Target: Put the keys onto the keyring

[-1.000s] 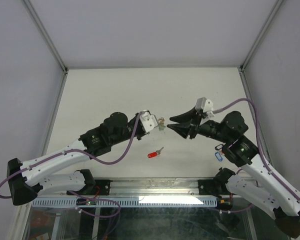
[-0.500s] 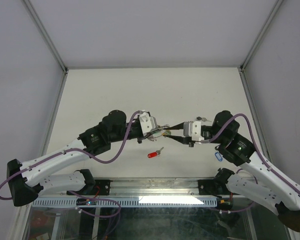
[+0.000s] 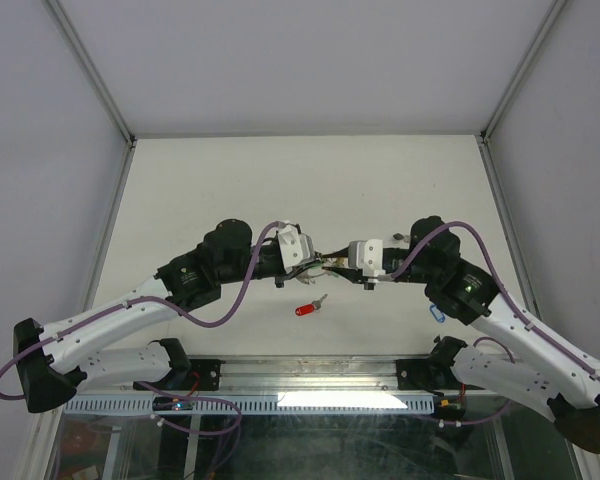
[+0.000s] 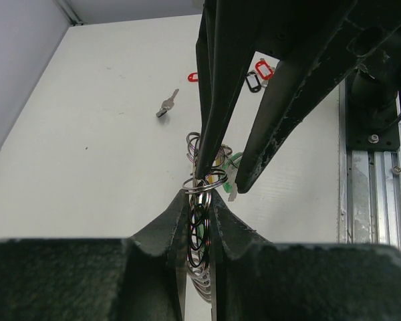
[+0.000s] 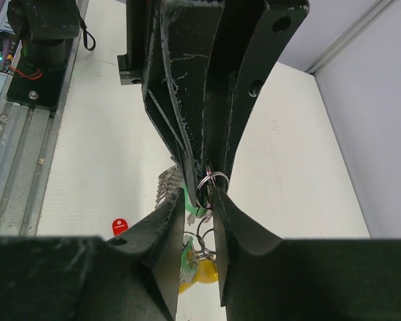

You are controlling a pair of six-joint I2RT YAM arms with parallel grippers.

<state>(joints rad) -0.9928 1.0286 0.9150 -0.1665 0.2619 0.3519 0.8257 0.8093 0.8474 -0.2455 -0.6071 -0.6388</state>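
Up in the air over the middle of the desk (image 3: 280,180), the two claws meet tip to tip. The left claw (image 4: 199,200) is squeezed almost shut on the keyring (image 4: 198,231), a bunch of thin wire loops. The right claw (image 5: 199,197) is narrow too. The top loop sits between its fingers and is not pinched yet.

A green tag (image 5: 187,253) and a yellow tag (image 5: 202,273) hang under the loops, so those two keys seem to be on already. The red key (image 3: 308,307) lies on the desk just under the claws. The blue key (image 3: 437,312) lies close to the right arm.

I think the keyring is light, hard and springy. Its smooth wire could twist or slip out of a loose hold. It is best squeezed flat across the loops, close to the end that must open. The keys are small, thin and lie flat, so the fat plastic tag looks like the easiest part to grab.
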